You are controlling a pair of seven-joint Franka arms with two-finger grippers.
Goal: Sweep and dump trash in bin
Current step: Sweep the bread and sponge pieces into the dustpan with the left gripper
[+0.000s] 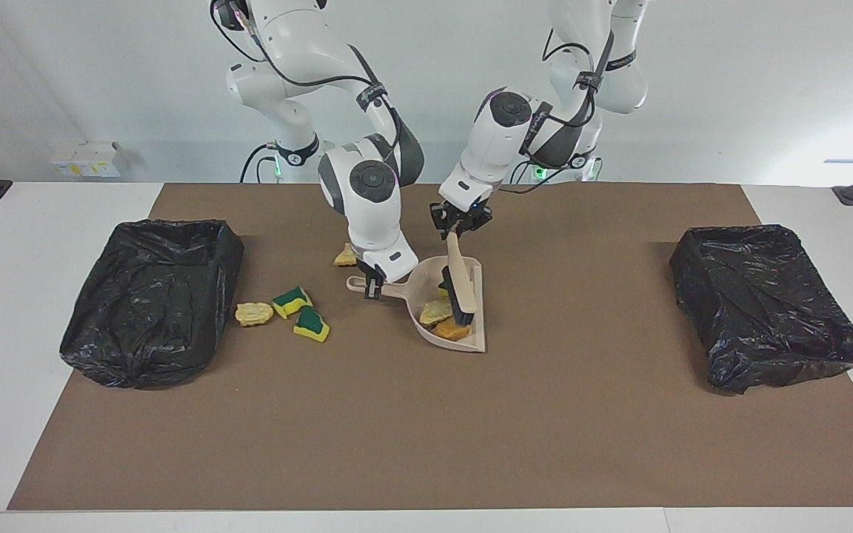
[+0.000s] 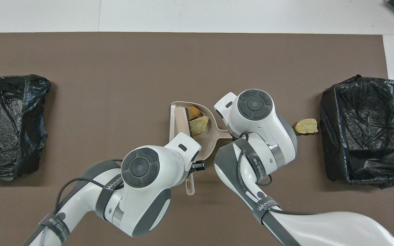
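The right tool (image 1: 372,285) is clamped shut on the handle of the beige dustpan (image 1: 471,342), holding it flat on the brown mat that covers the bench (image 1: 412,444). Just beside it, the left tool (image 1: 460,222) grips the top of the hand brush (image 1: 460,290) — its bristles are down inside the pan, touching the scraps there. Two pieces of trash, a pale tan chunk (image 1: 435,312) and an orange-brown lump (image 1: 452,331), lie in the pan under the brush; a sponge bit may be hidden by it. The rest is loose on the mat toward the right arm's end: two yellow-and-green sponge pieces (image 1: 302,311), a tan crumb (image 1: 254,314) just beside the black-lined bin (image 1: 152,296), and another crumb (image 1: 344,257) under the right arm. So this looks like the sweeping step, partly done. Next, I'd judge, the brush must lift clear, then either the pan shifts toward the loose scraps or is carried level to a bin and tipped.
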